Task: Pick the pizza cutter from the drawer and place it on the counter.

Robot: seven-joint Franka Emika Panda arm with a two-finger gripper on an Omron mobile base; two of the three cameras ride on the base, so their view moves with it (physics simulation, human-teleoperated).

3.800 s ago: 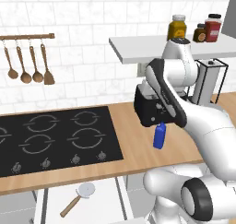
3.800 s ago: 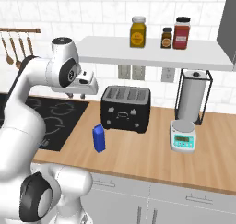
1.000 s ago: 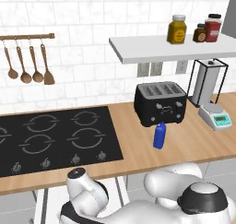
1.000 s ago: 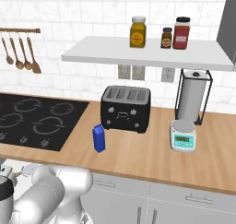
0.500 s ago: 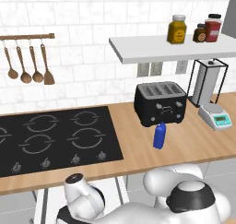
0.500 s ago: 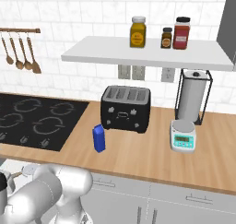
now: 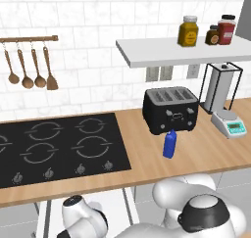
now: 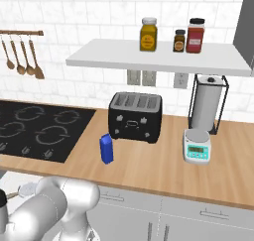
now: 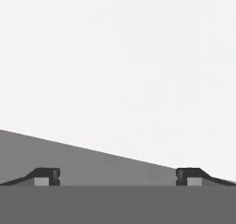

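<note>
The counter (image 7: 147, 158) runs across the base views as a light-brown worktop. Below its front edge the white drawer (image 7: 116, 203) stands pulled out, and my arm bends down into it. Beside the arm's elbow in the right base view, the round silver-white wheel of the pizza cutter (image 8: 28, 188) peeks out; its handle is mostly hidden. My gripper (image 9: 117, 177) is open, its two dark fingertips (image 9: 46, 176) set wide apart with nothing between them. In the hand view it faces the drawer's flat white bottom (image 9: 120, 57) from close up.
On the counter stand a black toaster (image 7: 170, 109), a blue bottle (image 7: 169, 145), a small scale (image 7: 230, 124) and a paper towel holder (image 7: 220, 87). The black cooktop (image 7: 59, 146) lies to the left. Wooden spoons (image 7: 29, 65) hang on the wall, and jars (image 7: 188, 31) sit on the shelf.
The arm, which stood high over the counter 3.8 s ago, is now folded down below the counter's front edge. Over the last second its wrist has sunk a little lower toward the drawer.
</note>
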